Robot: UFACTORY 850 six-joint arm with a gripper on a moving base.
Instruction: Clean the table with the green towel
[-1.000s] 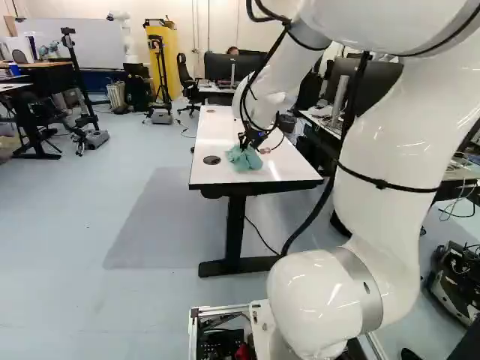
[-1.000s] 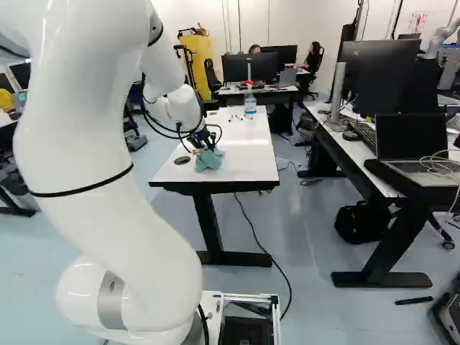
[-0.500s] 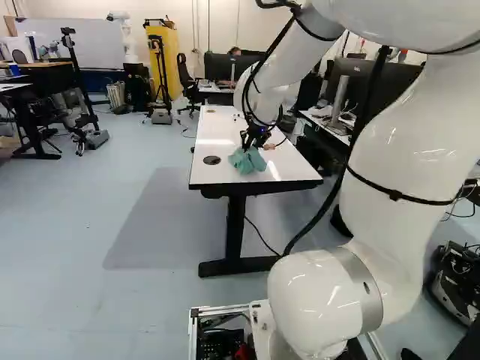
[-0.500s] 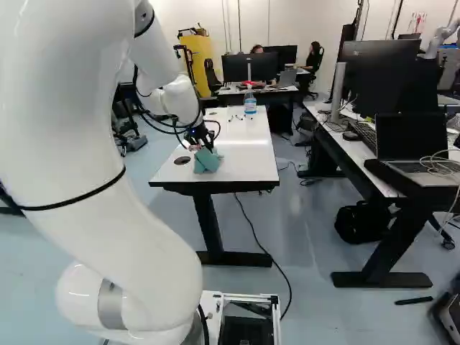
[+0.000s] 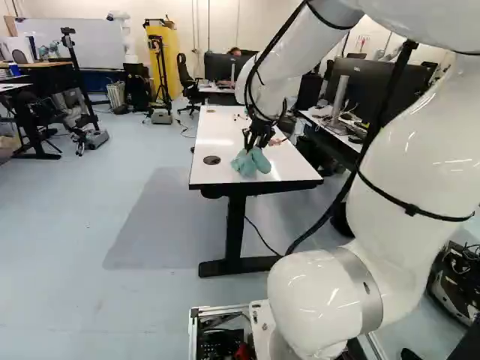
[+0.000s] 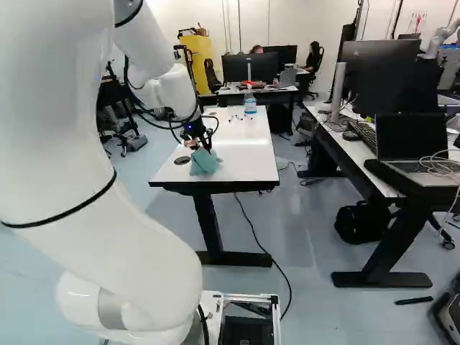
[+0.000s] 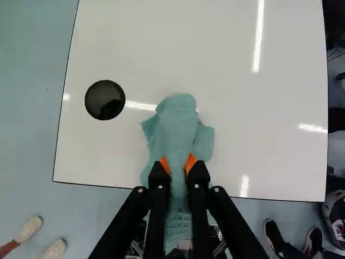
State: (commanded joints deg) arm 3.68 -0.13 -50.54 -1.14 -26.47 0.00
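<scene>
In the left base view my gripper (image 5: 251, 145) points down over the near part of the white table (image 5: 210, 177). Bunched under it on the tabletop is the green towel (image 5: 250, 163), which shows as a small peak in the right base view (image 6: 205, 163). Seen from the wrist, the gripper (image 7: 177, 163) has the towel (image 7: 180, 127) pinched between its orange pads. Cloth spreads ahead of the fingers over the tabletop, and more of it runs back between them past the near edge. What lies beneath the cloth is hidden.
A round black inset (image 7: 104, 100) sits in the tabletop beside the towel. Farther along stand a spray bottle (image 6: 250, 103) and several small dark things (image 6: 236, 117). A second desk with monitors and a laptop (image 6: 412, 147) is to the right. Another robot (image 5: 127, 36) stands far back.
My arm has drawn back a little towards the base, and the gripped towel has slid with it towards the table's near edge. The base has stayed put.
</scene>
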